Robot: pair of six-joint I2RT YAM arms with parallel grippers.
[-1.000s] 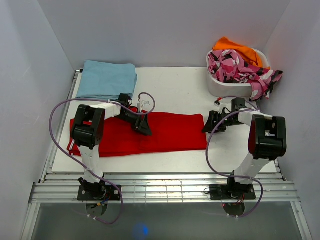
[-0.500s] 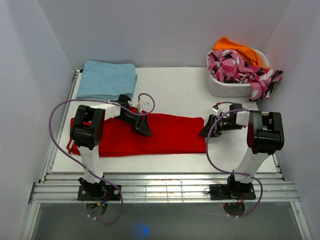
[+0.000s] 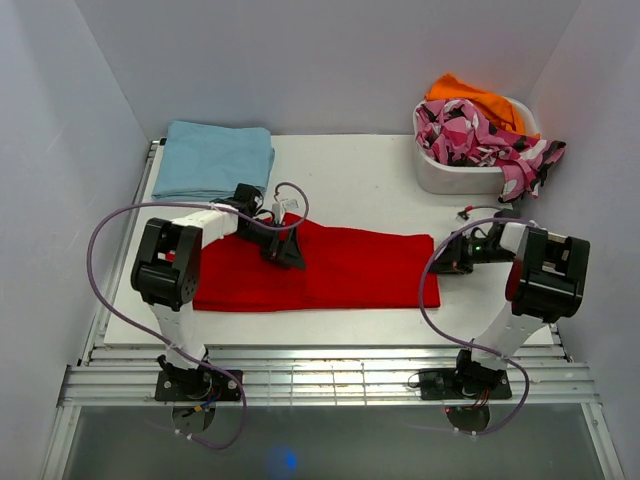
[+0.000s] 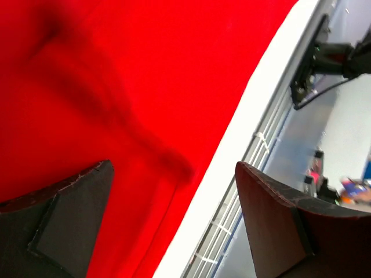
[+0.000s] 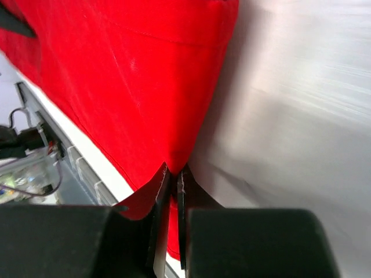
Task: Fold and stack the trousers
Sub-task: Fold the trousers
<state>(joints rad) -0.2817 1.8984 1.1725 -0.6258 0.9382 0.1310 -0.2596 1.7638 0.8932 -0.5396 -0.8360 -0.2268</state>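
Note:
The bright red trousers (image 3: pixel 330 270) lie flat in a long strip across the white table top (image 3: pixel 360 180). My left gripper (image 3: pixel 285 250) stands open above their middle, its dark fingers (image 4: pixel 64 220) wide apart over the red cloth (image 4: pixel 116 87), nothing between them. My right gripper (image 3: pixel 447 262) is shut on the right end of the trousers; in the right wrist view the jaws pinch a thin edge of red fabric (image 5: pixel 145 87).
A folded light blue garment (image 3: pixel 215 158) lies at the back left. A white basket (image 3: pixel 455 175) at the back right holds a pink-black-white patterned garment (image 3: pixel 480 135) and something orange (image 3: pixel 470 97). A metal rail (image 3: pixel 330 380) runs along the table's near edge.
The right gripper closed on the trousers' right end and pulled it rightward, dragging the whole garment right. The left gripper opened wider and stayed over the middle.

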